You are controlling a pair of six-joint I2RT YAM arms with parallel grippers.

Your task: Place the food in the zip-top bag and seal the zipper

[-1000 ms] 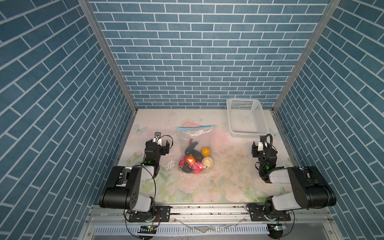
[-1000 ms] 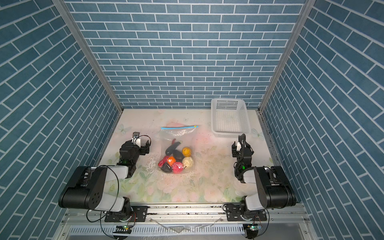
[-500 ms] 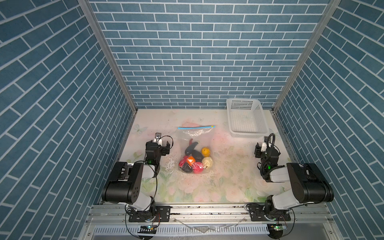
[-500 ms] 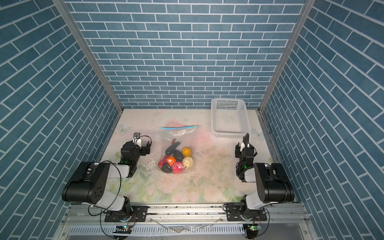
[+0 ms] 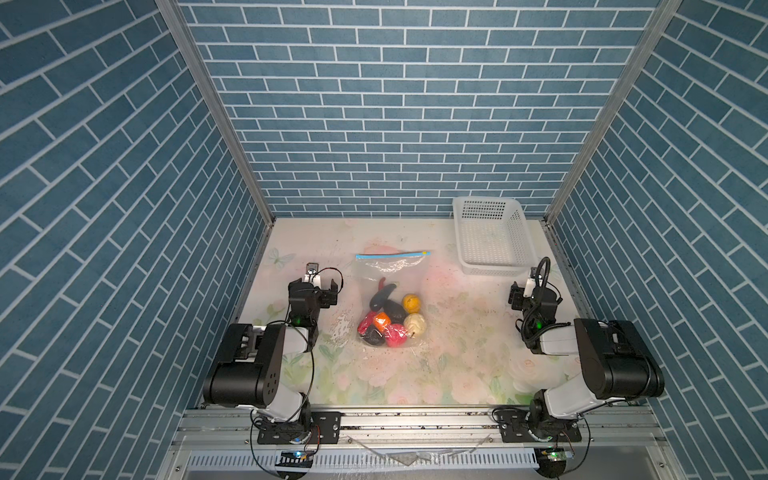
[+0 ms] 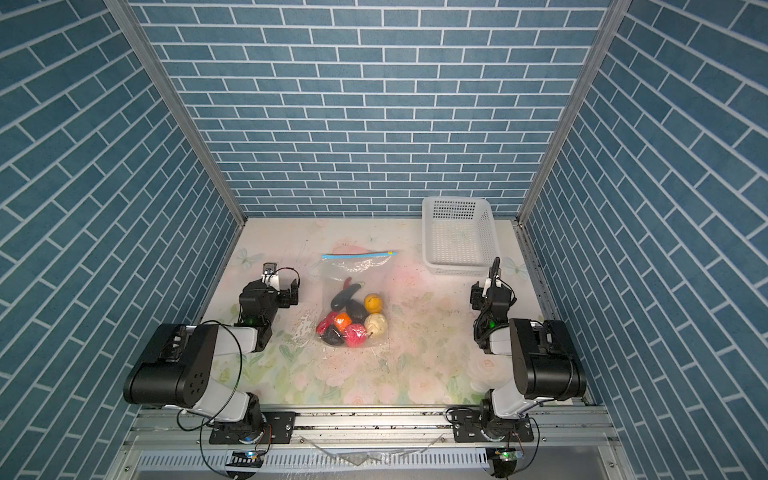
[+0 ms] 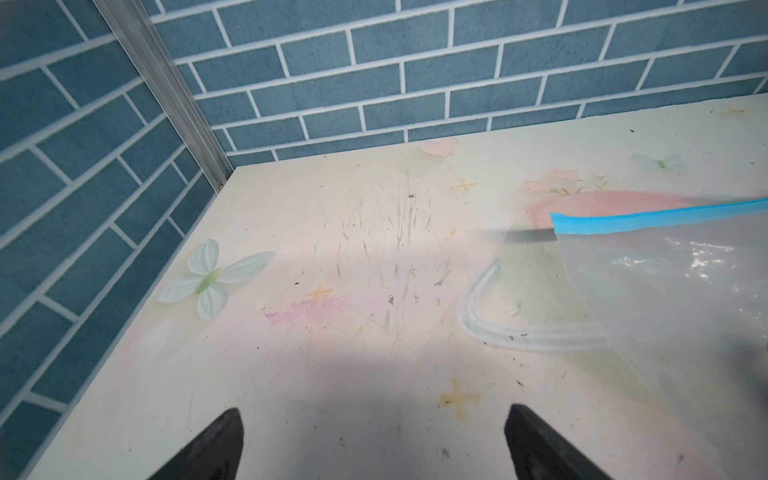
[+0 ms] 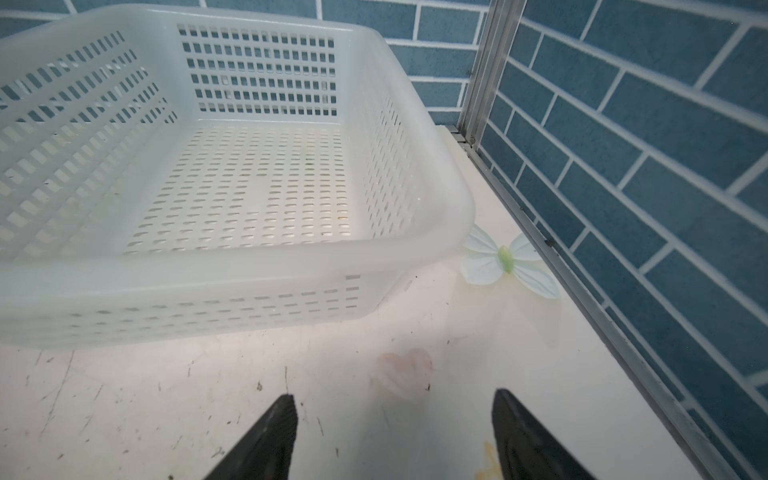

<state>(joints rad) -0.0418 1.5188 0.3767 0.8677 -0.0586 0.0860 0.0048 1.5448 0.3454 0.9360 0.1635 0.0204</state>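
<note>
Food (image 5: 390, 322) all inside bag (image 5: 392, 272), mid-table. Zipper (image 5: 390, 255) along far edge lies flat, slider (image 5: 424, 252) at right end; looks sealed. Left gripper (image 7: 374, 415) and right gripper (image 8: 392, 399) open, empty, well apart from bag. Task judged done.

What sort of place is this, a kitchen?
Likely a robot test booth: brick-print walls box in a flowered table, two robot arms mount on its front rail, toy food lies in a zip-top bag.

Floral table (image 5: 457, 374), seemingly scuffed — zip-top bag (image 5: 390, 270) at centre, white basket (image 5: 490, 269) in far right corner
</note>
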